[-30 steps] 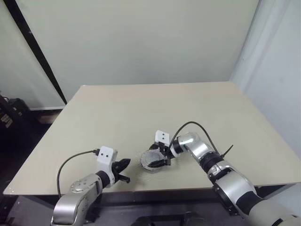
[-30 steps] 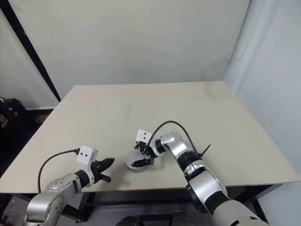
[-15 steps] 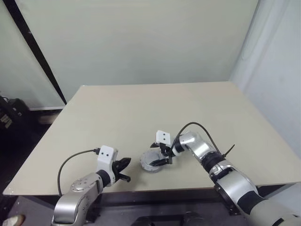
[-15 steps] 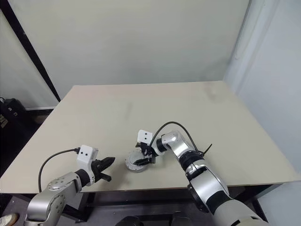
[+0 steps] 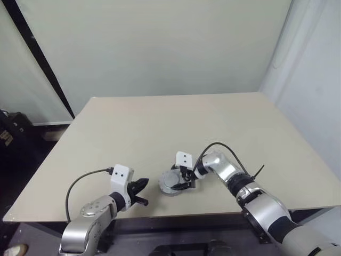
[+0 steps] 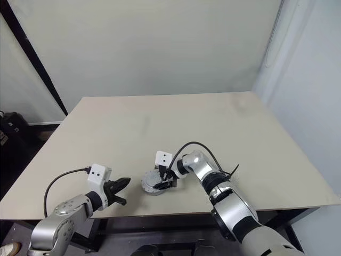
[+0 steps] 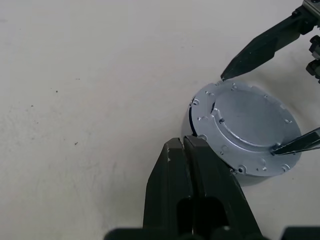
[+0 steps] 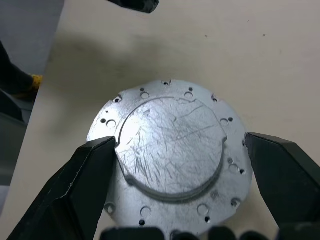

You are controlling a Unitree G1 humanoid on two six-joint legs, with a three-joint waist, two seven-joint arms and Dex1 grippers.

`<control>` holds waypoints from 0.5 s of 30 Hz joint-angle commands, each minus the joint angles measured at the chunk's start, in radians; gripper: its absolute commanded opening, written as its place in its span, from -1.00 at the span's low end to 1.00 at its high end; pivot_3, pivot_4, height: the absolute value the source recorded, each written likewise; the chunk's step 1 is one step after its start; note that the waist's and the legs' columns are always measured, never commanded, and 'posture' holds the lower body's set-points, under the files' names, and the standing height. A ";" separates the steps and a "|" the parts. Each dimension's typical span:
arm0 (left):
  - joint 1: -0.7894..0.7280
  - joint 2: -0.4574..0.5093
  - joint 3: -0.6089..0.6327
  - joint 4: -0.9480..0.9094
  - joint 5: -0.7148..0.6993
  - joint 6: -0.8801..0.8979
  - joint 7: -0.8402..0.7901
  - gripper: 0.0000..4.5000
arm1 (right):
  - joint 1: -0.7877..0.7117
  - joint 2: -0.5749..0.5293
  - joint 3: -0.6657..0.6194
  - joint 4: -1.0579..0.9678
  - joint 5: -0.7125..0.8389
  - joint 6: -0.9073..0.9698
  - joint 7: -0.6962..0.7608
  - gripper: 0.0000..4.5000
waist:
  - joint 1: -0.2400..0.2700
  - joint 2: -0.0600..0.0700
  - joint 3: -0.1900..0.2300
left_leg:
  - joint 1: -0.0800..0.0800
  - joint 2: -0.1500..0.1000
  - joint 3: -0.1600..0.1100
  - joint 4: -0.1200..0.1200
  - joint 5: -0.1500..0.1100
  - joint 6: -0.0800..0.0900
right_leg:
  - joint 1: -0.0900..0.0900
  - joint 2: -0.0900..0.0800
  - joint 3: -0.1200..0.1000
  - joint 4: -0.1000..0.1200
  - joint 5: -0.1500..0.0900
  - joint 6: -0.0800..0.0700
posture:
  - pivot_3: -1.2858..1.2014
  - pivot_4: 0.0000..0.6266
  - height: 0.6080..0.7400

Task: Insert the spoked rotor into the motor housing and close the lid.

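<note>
On the table, near its front edge: one round grey metal lid, flat side up, rim dotted with small holes, a raised scratched disc in the middle. Two grippers. Right gripper has its fingers spread wide, one each side of the lid; whether the tips touch the rim is unclear. Left gripper has its fingers pressed together, holding nothing, tips just beside the lid's edge, pointing at it.

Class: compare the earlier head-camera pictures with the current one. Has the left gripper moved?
No. The left gripper, shut, sits in the same spot near the table's front edge, as before.
</note>
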 commanded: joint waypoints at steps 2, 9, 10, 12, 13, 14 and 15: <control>-0.017 0.002 0.000 -0.019 -0.003 -0.016 -0.003 -1.00 | -0.031 0.015 -0.020 0.003 0.008 0.016 -0.026 0.99 | 0.000 0.000 0.000 | 0.000 0.000 0.000 0.000 0.000 0.000 | 0.000 0.000 0.000 0.000 0.000 0.000 | 0.03 -1.00 1.00; -0.031 -0.004 -0.009 -0.009 0.002 -0.021 -0.001 -1.00 | -0.025 0.027 -0.025 -0.002 0.007 0.040 -0.031 0.99 | 0.000 0.000 0.000 | 0.000 0.000 0.000 0.000 0.000 0.000 | 0.000 0.000 0.000 0.000 0.000 0.000 | 0.03 -1.00 1.00; -0.034 -0.007 -0.013 -0.006 0.003 -0.024 0.000 -1.00 | -0.024 0.026 -0.023 -0.003 0.005 0.041 -0.030 0.99 | 0.000 0.000 0.000 | 0.000 0.000 0.000 0.000 0.000 0.000 | 0.000 0.000 0.000 0.000 0.000 0.000 | 0.03 -1.00 1.00; -0.043 -0.014 -0.025 0.001 0.009 -0.032 0.001 -1.00 | -0.021 0.024 -0.019 -0.006 0.002 0.042 -0.025 0.99 | 0.000 0.000 0.000 | 0.000 0.000 0.000 0.000 0.000 0.000 | 0.000 0.000 0.000 0.000 0.000 0.000 | 0.03 -1.00 1.00; -0.048 -0.017 -0.033 0.006 0.012 -0.037 -0.001 -1.00 | -0.020 0.023 -0.018 -0.008 0.001 0.042 -0.024 0.99 | 0.000 0.000 0.000 | 0.000 0.000 0.000 0.000 0.000 0.000 | 0.000 0.000 0.000 0.000 0.000 0.000 | 0.03 -1.00 1.00; -0.053 -0.021 -0.042 0.013 0.015 -0.042 -0.002 -1.00 | -0.018 0.022 -0.017 -0.009 0.000 0.042 -0.024 0.99 | 0.000 0.000 0.000 | 0.000 0.000 0.000 0.000 0.000 0.000 | 0.000 0.000 0.000 0.000 0.000 0.000 | 0.03 -1.00 1.00; -0.059 -0.025 -0.050 0.021 0.019 -0.046 -0.002 -1.00 | -0.018 0.021 -0.017 -0.010 0.000 0.042 -0.024 0.99 | 0.000 0.000 0.000 | 0.000 0.000 0.000 0.000 0.000 0.000 | 0.000 0.000 0.000 0.000 0.000 0.000 | 0.03 -1.00 1.00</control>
